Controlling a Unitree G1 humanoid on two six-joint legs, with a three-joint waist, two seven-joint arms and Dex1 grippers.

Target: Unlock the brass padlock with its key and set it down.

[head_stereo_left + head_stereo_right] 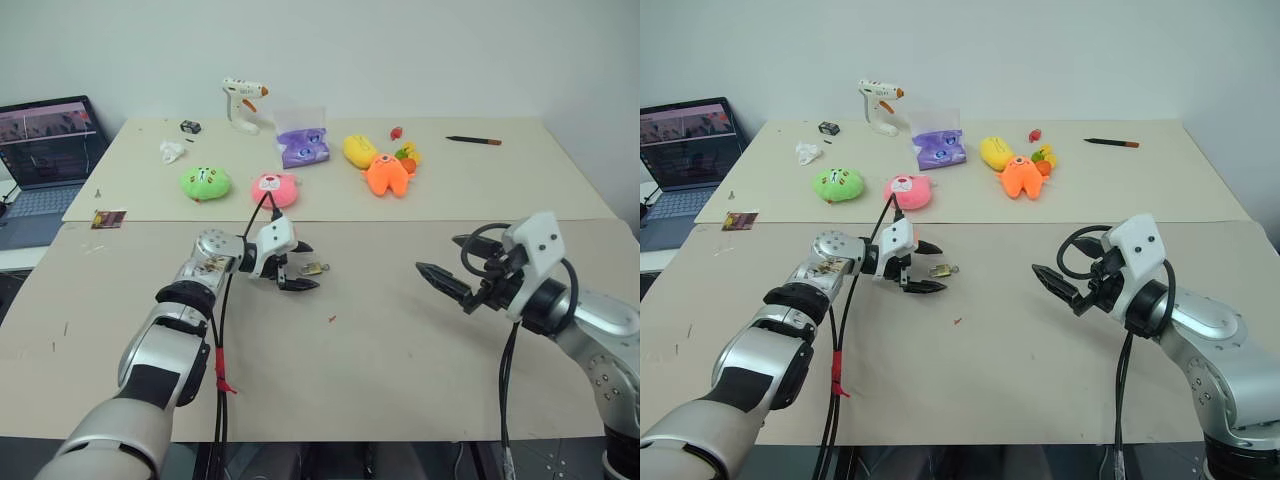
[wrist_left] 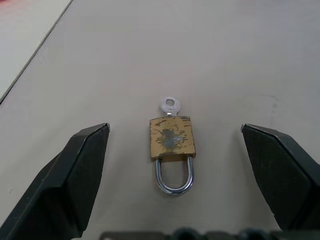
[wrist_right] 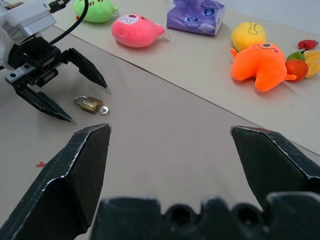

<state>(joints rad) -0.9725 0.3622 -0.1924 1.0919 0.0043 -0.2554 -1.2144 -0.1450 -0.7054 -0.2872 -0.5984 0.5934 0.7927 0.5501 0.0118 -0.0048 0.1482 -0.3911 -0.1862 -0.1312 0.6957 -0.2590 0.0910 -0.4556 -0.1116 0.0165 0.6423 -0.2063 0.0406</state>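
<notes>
Bright, even, soft-shadowed light; wrist views blur nearest the lens.

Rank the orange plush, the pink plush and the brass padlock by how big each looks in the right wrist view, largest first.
1. Orange plush
2. Pink plush, somewhat smaller; it also lies farther from the camera, so the gap between these two is unsure.
3. Brass padlock, by far the smallest though nearest.

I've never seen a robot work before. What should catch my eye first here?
The left gripper, jaws wide open, sits right at a tiny brass padlock lying flat on the near table, its key in it. The right gripper, also open, hangs off to the right. Bright plush toys line the far table.
</notes>
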